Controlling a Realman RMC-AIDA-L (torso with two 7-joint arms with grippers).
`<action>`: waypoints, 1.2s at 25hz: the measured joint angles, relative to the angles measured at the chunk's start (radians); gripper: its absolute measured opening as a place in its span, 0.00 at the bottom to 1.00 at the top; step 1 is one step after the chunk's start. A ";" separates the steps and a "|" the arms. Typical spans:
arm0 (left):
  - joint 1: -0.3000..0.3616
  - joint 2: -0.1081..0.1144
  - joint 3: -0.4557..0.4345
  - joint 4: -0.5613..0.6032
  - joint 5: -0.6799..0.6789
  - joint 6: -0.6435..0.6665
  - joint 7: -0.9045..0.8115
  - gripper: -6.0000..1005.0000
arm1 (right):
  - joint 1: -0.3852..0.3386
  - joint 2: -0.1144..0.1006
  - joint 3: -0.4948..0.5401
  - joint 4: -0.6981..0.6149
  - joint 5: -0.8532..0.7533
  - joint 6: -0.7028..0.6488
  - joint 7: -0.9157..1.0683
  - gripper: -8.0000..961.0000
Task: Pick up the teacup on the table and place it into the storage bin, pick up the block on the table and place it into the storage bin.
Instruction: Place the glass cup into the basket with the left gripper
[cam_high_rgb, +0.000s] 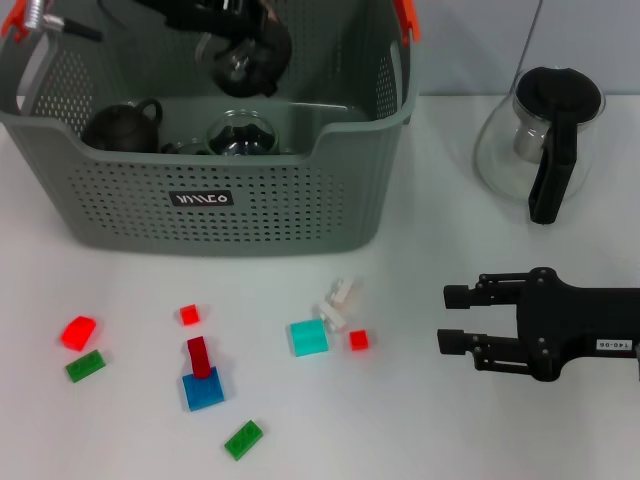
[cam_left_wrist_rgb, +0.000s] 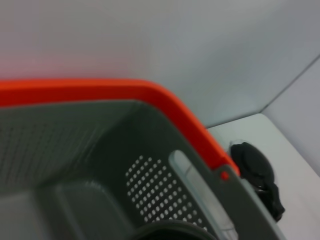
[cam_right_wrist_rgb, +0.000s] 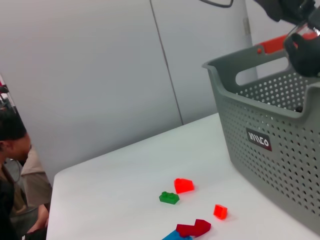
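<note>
- On the far left, the left gripper (cam_high_rgb: 240, 40) hangs over the storage bin (cam_high_rgb: 215, 205) and pinches a clear glass teacup (cam_high_rgb: 238, 62) above the inside, so I judge the teacup is not yet set down.
- On the bin floor there are already a dark small teapot (cam_high_rgb: 120, 125) and another glass piece (cam_high_rgb: 240, 135).
- On the near table, no block seems collected yet: a red block (cam_high_rgb: 78, 331) and a green block (cam_high_rgb: 86, 366) at the left, a blue block (cam_high_rgb: 203, 388) with a dark red piece on it, then a cyan block (cam_high_rgb: 309, 337) toward the middle.
- At the far right stands a glass teapot (cam_high_rgb: 540, 130).
- At the near right, the right gripper (cam_high_rgb: 455, 318) waits above the table, fingers spread and holding nothing, well apart from the cyan block; the block part is all left.
</note>
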 joint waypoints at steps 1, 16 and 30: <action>-0.002 0.000 0.000 -0.018 0.003 -0.009 -0.008 0.07 | 0.000 0.001 -0.002 0.000 0.000 0.005 0.000 0.61; -0.004 0.010 -0.003 -0.132 0.017 -0.059 -0.046 0.08 | 0.013 0.011 -0.007 0.002 -0.027 0.016 0.000 0.61; -0.014 0.008 0.031 -0.218 0.045 -0.160 -0.050 0.09 | 0.010 0.009 -0.008 0.012 -0.028 0.015 0.001 0.61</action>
